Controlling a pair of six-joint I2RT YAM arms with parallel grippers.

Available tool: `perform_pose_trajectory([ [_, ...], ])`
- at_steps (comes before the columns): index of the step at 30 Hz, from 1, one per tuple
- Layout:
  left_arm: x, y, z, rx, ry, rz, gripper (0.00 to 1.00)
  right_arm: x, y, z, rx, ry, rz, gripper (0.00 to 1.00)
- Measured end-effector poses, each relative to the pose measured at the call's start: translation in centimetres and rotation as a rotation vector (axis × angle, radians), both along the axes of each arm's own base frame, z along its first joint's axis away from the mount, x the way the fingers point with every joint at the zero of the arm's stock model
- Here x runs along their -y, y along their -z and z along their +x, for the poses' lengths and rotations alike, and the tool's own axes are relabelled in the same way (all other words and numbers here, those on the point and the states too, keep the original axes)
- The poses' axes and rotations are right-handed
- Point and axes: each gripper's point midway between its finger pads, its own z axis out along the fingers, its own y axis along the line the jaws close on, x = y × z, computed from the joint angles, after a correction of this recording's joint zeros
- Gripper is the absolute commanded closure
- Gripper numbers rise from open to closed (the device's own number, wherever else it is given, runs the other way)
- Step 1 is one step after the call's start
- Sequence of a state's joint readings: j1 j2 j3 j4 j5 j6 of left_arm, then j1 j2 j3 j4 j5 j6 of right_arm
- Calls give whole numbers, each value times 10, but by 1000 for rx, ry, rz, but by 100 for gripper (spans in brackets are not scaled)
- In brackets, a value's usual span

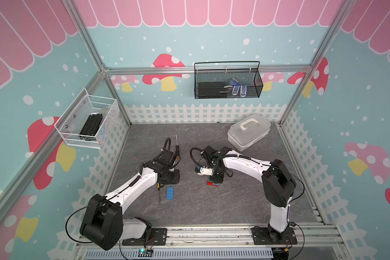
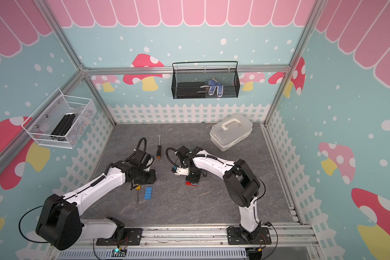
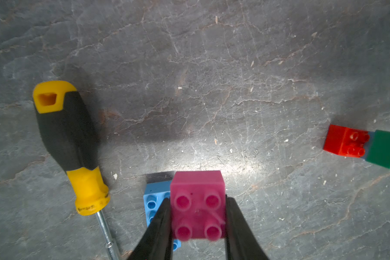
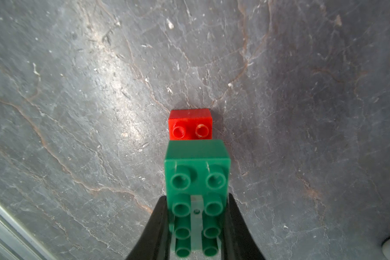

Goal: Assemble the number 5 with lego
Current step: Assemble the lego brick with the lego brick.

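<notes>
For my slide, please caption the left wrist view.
Left tool grips a square pink plastic brick, partly hiding a blue plastic brick, near a yellow-black screwdriver.

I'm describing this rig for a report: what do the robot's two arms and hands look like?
The left arm and right arm have white shells, black joints and looping black cables. The left hand and right hand each have two tapered black fingers.

Left end effector (image 3: pixel 198 201) clamped, pointing down — right end effector (image 4: pixel 196 199) likewise.
</notes>
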State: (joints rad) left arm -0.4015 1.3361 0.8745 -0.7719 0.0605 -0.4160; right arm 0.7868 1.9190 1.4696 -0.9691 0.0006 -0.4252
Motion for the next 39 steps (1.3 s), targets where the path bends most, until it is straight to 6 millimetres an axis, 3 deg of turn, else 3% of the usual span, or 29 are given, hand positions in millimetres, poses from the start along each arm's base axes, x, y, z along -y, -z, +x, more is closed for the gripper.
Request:
perform_pose_trajectory([
  [39, -2, 3, -2, -5, -3, 10, 74, -2, 9, -2, -51, 36, -25, 100],
])
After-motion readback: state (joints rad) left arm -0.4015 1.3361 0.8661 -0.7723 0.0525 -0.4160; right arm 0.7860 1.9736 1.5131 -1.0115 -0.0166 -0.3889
